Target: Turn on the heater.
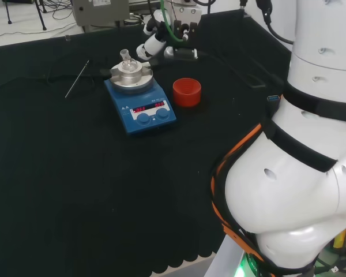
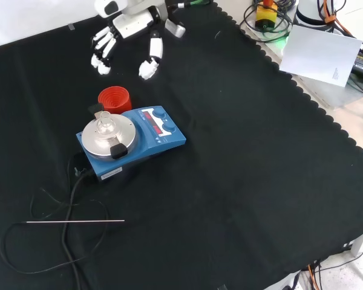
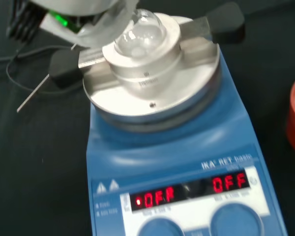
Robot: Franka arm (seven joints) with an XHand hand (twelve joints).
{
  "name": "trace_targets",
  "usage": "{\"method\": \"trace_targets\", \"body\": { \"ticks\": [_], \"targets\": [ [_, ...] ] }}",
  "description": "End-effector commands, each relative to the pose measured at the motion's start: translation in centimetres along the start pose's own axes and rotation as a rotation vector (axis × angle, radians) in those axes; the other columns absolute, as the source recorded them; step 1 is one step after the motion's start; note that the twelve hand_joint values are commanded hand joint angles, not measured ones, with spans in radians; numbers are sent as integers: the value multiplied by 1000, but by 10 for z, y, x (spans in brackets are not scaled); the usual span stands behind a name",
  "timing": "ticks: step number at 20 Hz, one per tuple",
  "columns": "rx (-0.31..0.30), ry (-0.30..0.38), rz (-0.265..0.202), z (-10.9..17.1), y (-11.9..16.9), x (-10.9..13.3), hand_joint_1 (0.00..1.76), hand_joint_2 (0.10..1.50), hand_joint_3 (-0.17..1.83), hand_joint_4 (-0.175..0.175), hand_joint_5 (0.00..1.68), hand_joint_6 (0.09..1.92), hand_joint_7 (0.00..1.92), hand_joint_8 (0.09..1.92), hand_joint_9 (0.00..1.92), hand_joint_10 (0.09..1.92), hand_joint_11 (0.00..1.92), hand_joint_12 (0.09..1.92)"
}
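The blue heater stands mid-bench with a round silver block on its plate and a small clear flask seated in the block. Its front panel has two blue knobs and two lit red displays. In the front view the hand hangs above the cloth beyond the heater, well apart from it, with its fingers relaxed and pointing down, holding nothing. In the head view the hand sits behind the heater.
A red ring stand sits right beside the heater, between it and the hand. A thin metal rod and the heater's black cable lie on the cloth on the heater's other side. The arm's white links stand at the head view's right.
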State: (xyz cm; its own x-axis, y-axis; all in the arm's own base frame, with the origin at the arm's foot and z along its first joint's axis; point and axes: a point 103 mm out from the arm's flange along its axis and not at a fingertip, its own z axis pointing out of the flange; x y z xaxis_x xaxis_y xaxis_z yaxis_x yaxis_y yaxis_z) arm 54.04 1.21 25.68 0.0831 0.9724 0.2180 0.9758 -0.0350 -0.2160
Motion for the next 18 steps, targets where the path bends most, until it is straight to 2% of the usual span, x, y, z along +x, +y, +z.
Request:
{"method": "trace_targets", "body": {
  "ticks": [1, 4, 9, 12, 14, 16, 18],
  "targets": [
    [74, -73, 28, 7, -42, -8, 970, 620, 720, -34, 362, 87, 513, 694, 687, 663, 339, 1371],
    [125, -111, 48, 17, -58, -12, 1048, 623, 792, -37, 363, 87, 823, 662, 939, 568, 560, 1299],
    [181, -152, 68, 37, -79, -20, 1096, 641, 825, -46, 364, 87, 1082, 689, 1171, 527, 763, 1211],
    [208, -179, 74, 46, -89, -19, 1148, 665, 801, -68, 354, 87, 1221, 819, 1365, 701, 1214, 972],
    [224, -196, 71, 50, -95, -16, 1165, 671, 792, -75, 346, 87, 1296, 944, 1456, 831, 1406, 910],
    [241, -216, 68, 54, -98, -14, 1174, 671, 792, -79, 343, 87, 1403, 1118, 1559, 994, 1537, 967],
    [276, -239, 62, 58, -99, -9, 1195, 675, 800, -81, 363, 87, 1528, 1380, 1699, 1222, 1688, 1143]
  ]
}}
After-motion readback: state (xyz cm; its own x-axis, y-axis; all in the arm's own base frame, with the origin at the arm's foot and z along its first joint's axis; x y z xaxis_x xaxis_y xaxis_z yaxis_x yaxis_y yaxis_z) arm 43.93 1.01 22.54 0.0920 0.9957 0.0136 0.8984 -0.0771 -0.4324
